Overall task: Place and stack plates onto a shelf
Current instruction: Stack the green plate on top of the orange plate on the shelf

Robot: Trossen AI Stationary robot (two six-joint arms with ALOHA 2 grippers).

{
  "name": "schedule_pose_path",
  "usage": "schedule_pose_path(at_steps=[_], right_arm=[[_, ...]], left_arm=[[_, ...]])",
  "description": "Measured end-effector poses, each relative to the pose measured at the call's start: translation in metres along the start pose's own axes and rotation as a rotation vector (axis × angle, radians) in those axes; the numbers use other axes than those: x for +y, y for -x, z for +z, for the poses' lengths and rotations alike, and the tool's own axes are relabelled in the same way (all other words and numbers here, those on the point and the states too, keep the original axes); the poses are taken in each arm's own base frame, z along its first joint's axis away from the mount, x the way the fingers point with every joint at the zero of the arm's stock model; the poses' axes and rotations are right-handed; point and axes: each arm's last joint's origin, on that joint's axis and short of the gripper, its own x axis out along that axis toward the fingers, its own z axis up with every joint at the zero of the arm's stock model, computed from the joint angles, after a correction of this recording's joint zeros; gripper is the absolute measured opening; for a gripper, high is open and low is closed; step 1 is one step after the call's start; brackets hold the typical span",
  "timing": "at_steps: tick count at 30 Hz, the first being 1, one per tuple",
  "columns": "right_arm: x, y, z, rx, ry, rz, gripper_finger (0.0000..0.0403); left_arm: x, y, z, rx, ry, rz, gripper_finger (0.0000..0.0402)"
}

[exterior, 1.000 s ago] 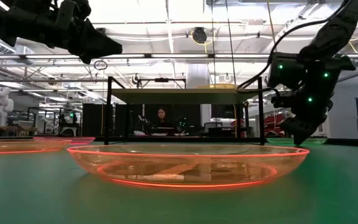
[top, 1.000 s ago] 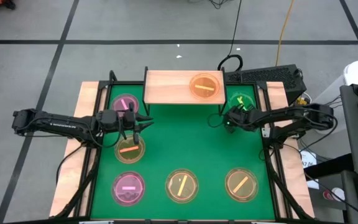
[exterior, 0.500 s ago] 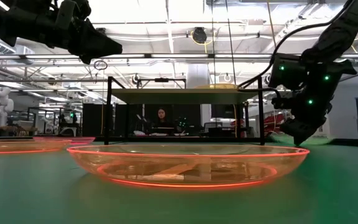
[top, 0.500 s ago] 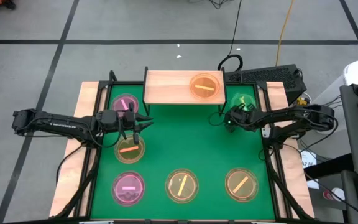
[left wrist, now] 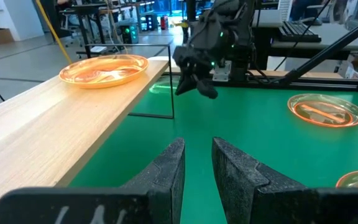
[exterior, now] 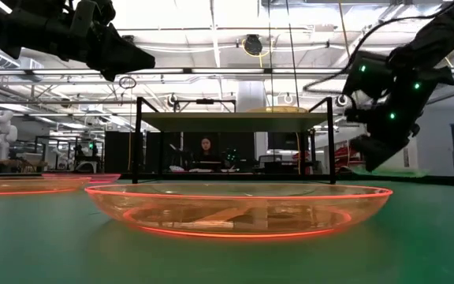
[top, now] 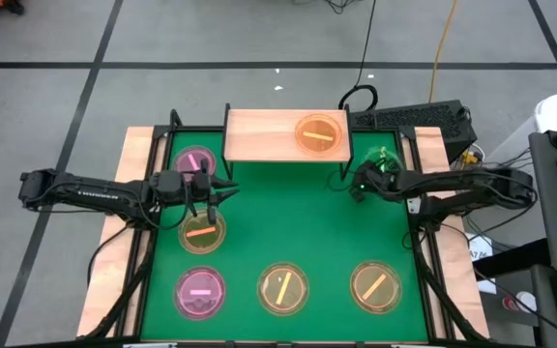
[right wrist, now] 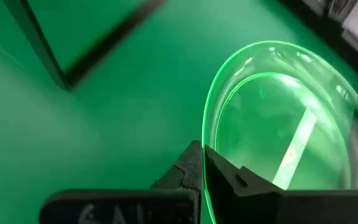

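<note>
The light-wood shelf stands at the mat's far edge, with one amber plate on its right half. My right gripper is just right of the shelf, shut on the green plate, which my arm mostly hides in the high view. In the low view this gripper hangs above the mat. My left gripper hovers open above the mat, between a pink plate and an amber plate. It touches nothing, and its wrist view looks along the shelf. My right gripper pinches the green plate's rim between its two fingers, one on the inner side and one on the outer. The fingers slant down from above on the plate's near-left side. Whether the plate's far edge rests on the mat does not show.
Three more plates lie along the near side of the green mat: pink, amber and amber. The shelf's left half is bare wood. Thin black shelf legs stand at the mat's far edge. A person sits in the room beyond.
My right gripper, newly shut on the green plate's rim, has risen a little and shifted slightly toward the far edge, beside the shelf's right end.
</note>
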Motion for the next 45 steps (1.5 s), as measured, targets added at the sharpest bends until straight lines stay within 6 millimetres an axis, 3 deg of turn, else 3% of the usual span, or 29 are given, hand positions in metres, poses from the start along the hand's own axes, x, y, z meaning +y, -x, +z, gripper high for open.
schedule_pose_path(at_steps=[16, 23, 31, 37, 45], right_arm=[[-0.003, 0.047, 0.015, -0.378, -0.113, -0.015, 0.0], [0.004, 0.073, 0.049, -0.595, -0.081, -0.048, 0.0], [0.016, 0.105, 0.101, -0.676, 0.046, -0.126, 0.0], [0.041, 0.107, 0.129, -0.742, 0.179, 0.014, 0.0], [0.072, 0.084, 0.139, -0.711, 0.288, 0.044, 0.0]], left_arm=[[0.0, 0.0, 0.0, 0.0, 0.003, 0.0, 0.0088], [0.0, 0.0, 0.0, 0.0, 0.006, -0.001, 0.0088], [0.0, 0.0, 0.0, 0.0, 0.008, -0.001, 0.0088], [0.0, 0.0, 0.0, -0.002, 0.009, -0.001, 0.0088], [0.0, 0.0, 0.001, -0.005, 0.031, -0.002, 0.0088]])
